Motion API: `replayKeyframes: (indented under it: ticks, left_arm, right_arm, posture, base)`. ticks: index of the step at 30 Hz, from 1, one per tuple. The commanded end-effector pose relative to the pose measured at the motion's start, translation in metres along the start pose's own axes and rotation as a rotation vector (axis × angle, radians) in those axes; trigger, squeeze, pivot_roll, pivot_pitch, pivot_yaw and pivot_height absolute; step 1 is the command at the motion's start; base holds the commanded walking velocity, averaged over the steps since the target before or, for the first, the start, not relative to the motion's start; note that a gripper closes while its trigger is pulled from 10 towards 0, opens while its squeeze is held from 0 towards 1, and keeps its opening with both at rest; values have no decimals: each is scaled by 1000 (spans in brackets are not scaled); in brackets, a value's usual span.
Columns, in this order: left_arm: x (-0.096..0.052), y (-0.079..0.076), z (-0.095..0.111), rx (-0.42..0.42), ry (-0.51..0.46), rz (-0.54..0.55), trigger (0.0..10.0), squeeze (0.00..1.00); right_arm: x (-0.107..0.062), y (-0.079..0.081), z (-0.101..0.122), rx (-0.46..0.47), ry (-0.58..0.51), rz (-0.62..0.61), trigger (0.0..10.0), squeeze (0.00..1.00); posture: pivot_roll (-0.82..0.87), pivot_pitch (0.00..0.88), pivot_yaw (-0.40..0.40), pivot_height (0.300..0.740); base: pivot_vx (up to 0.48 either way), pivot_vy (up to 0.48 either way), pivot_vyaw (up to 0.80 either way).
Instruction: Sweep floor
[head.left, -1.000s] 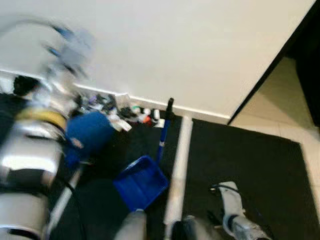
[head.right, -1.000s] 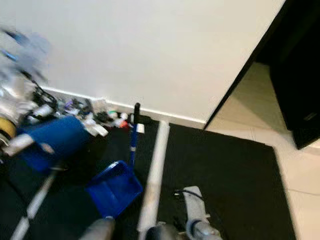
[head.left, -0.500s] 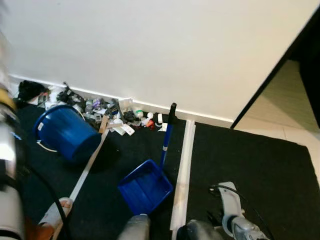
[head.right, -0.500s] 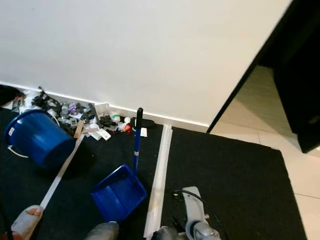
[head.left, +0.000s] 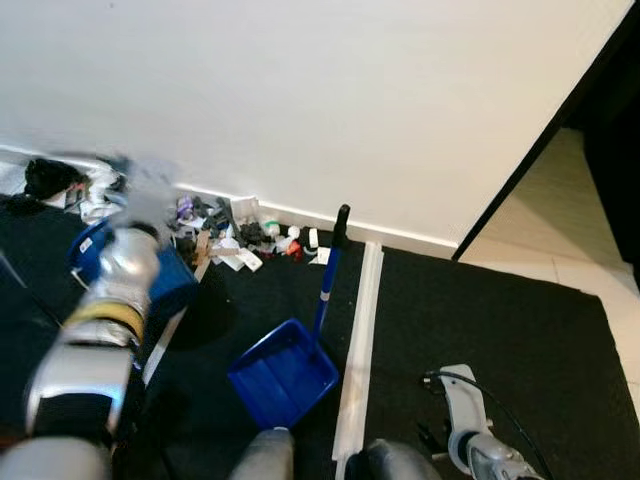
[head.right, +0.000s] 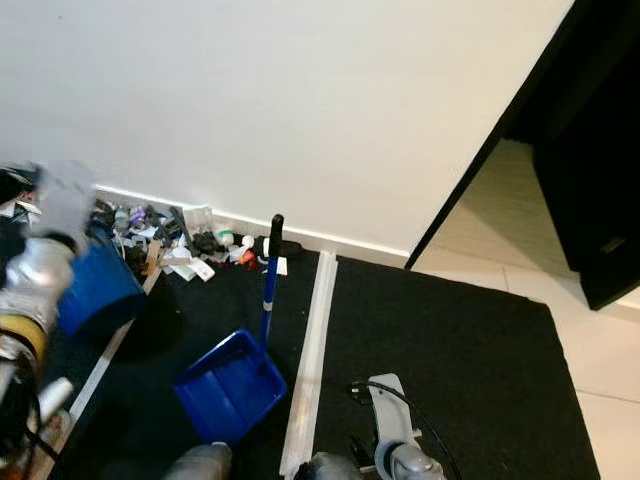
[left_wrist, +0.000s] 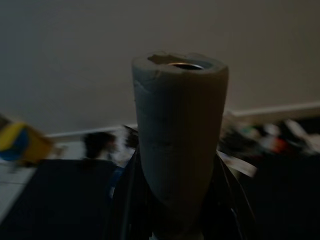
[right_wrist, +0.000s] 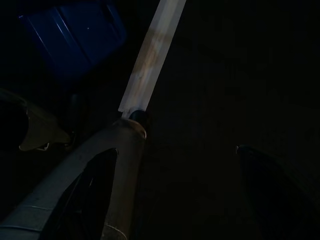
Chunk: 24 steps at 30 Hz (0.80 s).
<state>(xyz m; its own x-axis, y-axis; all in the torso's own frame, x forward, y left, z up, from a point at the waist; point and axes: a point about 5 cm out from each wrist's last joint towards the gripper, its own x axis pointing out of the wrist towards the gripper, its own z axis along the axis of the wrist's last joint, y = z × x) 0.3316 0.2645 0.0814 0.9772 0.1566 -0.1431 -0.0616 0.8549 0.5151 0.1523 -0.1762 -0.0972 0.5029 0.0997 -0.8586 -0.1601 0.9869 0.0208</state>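
A heap of small litter (head.left: 235, 237) lies along the white baseboard. A blue dustpan (head.left: 283, 373) rests on the black mat, and its blue handle (head.left: 328, 270) rises toward the wall. Left of it a blue bucket (head.left: 168, 283) lies tipped, half hidden by my raised, blurred left arm. My left gripper (head.left: 140, 198) is up near the litter, shut around a grey hollow tube (left_wrist: 179, 135) that points along its fingers. My right arm (head.left: 468, 430) hangs low. In the dark right wrist view, my right gripper (right_wrist: 180, 195) hangs open over the mat.
A pale flat floor strip runs slanted on the mat below the bucket. A white strip (head.left: 357, 340) runs between two black mats. Pale tiles (head.left: 560, 270) and a dark doorway (head.right: 590, 180) are at the right. A white wall (head.left: 300, 90) closes the far side.
My left arm was higher at the left edge half a second ago. It has now swung down in front of the bucket. The dustpan, bucket and litter have stayed put; the camera shifted slightly.
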Motion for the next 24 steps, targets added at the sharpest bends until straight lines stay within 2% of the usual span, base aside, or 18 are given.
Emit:
replayKeyframes:
  ticks: [1,2,3,6,7,8,10,12,17,20,24]
  left_arm:
    - [2,-12,22,-20,-129,-49,10000,0]
    - [-1,-20,21,-39,-135,-81,10000,0]
    - [-1,-20,21,-39,-135,-81,10000,0]
    - [-9,-48,19,-102,-151,-220,10000,0]
    - [-9,-48,19,-102,-151,-220,10000,0]
    - [-12,-57,16,-109,-136,-271,10000,0]
    - [-22,-80,0,-86,-50,-389,10000,0]
    - [-31,-92,-17,-76,48,-447,10000,0]
    - [-40,-99,-32,-93,127,-474,10000,0]
    - [-42,-100,-33,-91,132,-482,10000,0]
    - [-45,-102,-39,-37,168,-534,10000,0]
  right_arm:
    - [-1,-1,-2,-11,4,-2,10000,0]
    - [-1,0,-2,-10,5,0,10000,0]
    - [-1,0,-2,-10,5,0,10000,0]
    - [0,1,-3,-8,7,3,10000,0]
    - [0,1,-3,-8,7,3,10000,0]
    - [0,2,-3,-7,7,3,10000,0]
    - [0,2,-2,-4,7,1,10000,0]
    - [0,2,-1,2,5,-1,10000,0]
    - [1,2,3,22,-12,-12,10000,0]
    - [1,2,4,26,-15,-14,10000,0]
    - [2,6,5,78,-29,-30,10000,0]
  posture:
    - [157,0,-84,740]
    - [157,0,-84,740]
    - [157,0,-84,740]
    - [158,0,-81,740]
    - [158,0,-81,740]
    - [157,0,-80,740]
    - [156,0,-76,740]
    - [149,0,-71,740]
    - [143,0,-49,740]
    - [141,0,-35,740]
    - [134,0,33,740]
  base:
    - [0,0,0]
    - [0,0,0]
    - [0,0,0]
    - [0,0,0]
    - [0,0,0]
    - [0,0,0]
    - [0,0,0]
    - [0,0,0]
    - [0,0,0]
    - [0,0,0]
    - [0,0,0]
